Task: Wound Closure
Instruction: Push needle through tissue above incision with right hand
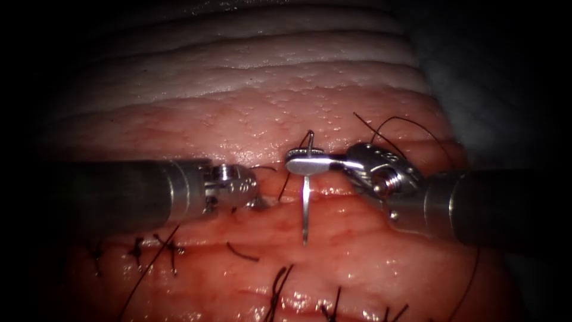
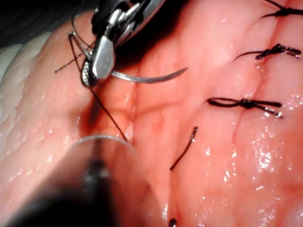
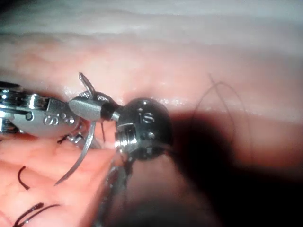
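Note:
My right tool (image 1: 305,162) comes in from the right, its jaws shut on the curved needle (image 1: 305,209) close to the tail end. The needle hangs free above the tissue (image 1: 357,256), point down, and is not in it. The left wrist view has those same jaws (image 2: 97,64) on the needle (image 2: 147,78), with dark thread (image 2: 111,118) trailing from the tail. The right wrist view shows the grip (image 3: 87,108) and the needle (image 3: 78,158) too. My left tool (image 1: 256,197) lies just left of the needle, tip low against the tissue near the cut (image 1: 333,192).
Several dark stitches (image 1: 173,250) cross the tissue in front of the tools, and knots (image 2: 246,103) show beside the cut. A short loose thread end (image 1: 241,253) lies near them. Thread loops (image 1: 405,122) rise behind the right tool. Pale fatty ridges (image 1: 250,59) lie behind.

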`<state>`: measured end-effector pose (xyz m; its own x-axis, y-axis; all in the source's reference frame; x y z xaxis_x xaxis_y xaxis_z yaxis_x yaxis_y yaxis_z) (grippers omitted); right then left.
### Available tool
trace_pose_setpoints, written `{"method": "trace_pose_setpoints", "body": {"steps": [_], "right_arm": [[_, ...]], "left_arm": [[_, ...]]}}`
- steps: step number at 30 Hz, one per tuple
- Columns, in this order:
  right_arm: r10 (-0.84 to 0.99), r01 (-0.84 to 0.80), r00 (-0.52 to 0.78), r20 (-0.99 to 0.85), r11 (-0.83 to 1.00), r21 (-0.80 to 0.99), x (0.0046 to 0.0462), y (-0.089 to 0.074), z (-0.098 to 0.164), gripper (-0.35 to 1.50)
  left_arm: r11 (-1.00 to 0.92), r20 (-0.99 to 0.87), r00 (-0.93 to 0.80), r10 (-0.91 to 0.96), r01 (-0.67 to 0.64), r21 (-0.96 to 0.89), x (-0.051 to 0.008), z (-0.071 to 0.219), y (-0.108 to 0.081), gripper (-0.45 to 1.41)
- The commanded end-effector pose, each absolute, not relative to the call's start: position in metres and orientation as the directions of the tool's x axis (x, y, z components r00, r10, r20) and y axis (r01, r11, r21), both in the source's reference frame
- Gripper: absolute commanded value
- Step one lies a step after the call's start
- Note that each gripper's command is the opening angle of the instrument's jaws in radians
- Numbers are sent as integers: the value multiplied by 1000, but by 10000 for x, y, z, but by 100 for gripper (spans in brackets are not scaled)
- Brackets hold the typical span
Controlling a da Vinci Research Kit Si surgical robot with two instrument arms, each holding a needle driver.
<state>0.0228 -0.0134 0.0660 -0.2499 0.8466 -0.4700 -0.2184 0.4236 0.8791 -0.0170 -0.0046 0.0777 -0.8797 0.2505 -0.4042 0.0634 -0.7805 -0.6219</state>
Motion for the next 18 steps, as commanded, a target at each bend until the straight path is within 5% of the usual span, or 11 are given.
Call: {"method": "trace_pose_setpoints", "body": {"steps": [1,5,18], "right_arm": [[824,-233,-249,-509,459,858,237,-131,670,-35],[782,-266,-239,-576,518,813,243,-131,673,-35],[518,-387,-132,-845,758,525,261,-116,682,-35]], "left_arm": [[-779,-410,-877,249,70,-623,-176,780,-46,-32],[-771,-409,-876,257,70,-633,-177,779,-47,-3],[-763,-405,-872,274,59,-643,-174,771,-51,10]]}}
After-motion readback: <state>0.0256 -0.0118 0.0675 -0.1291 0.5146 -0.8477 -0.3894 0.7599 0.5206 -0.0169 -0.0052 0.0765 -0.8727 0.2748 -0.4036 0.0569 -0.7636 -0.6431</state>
